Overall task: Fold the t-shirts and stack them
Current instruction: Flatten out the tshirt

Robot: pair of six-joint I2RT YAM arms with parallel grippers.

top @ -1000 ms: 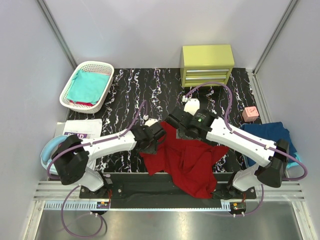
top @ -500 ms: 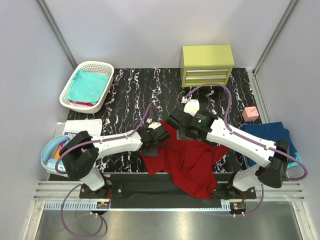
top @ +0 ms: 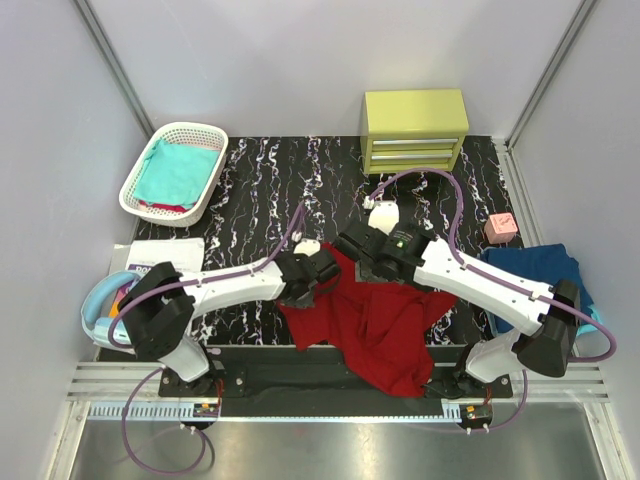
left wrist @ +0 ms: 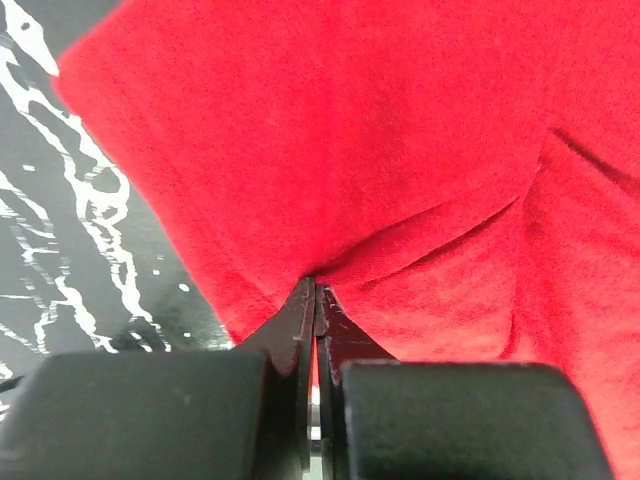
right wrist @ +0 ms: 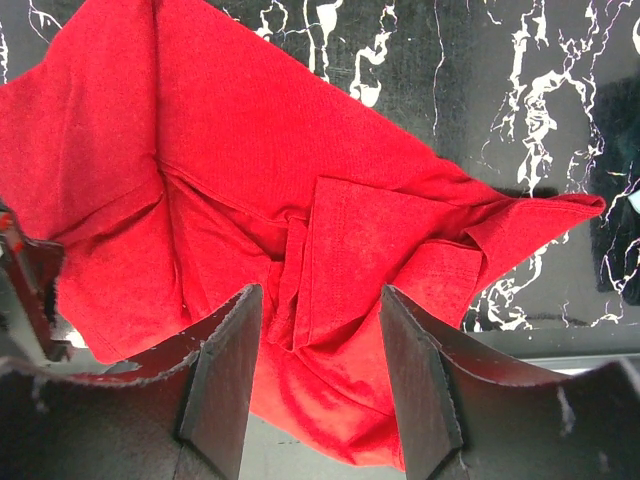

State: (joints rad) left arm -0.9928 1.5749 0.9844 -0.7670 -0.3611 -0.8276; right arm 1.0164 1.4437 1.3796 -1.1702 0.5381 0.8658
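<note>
- The dark red t-shirt [top: 370, 320] is lying crumpled and unfolded on the black, white-veined table [top: 260, 190], near the front edge between the two arms. Its near corner is hanging over the table's front rim.
- The left gripper [top: 318, 275] is reaching in from the left to the shirt's upper left edge. In the left wrist view its fingers [left wrist: 290, 330] are pressing tightly together and pinching a small fold of the red cloth, with creases running into the fingertips.
- The right gripper [top: 365, 258] is sitting over the far edge of the shirt, just beside the left one. In the right wrist view its fingers [right wrist: 225, 370] are standing well apart with nothing between them, and the red cloth [right wrist: 330, 230] is showing below through the gap. Whether the tips are touching the cloth cannot be told.
- A sleeve of the shirt is pointing out to the right in the right wrist view, with a seam fold running down the middle.
- A teal t-shirt [top: 178, 170] is lying in the white lattice basket [top: 140, 190] at the far left of the table.
- A navy t-shirt [top: 530, 265] is lying at the right edge, partly under the right arm.
- A yellow-green drawer unit [top: 415, 130] is standing at the far edge, and a small pink block [top: 500, 228] is sitting near the right side, well apart from the red shirt.
- A white printed packet [top: 165, 258] is lying at the left, beside the left arm.
</note>
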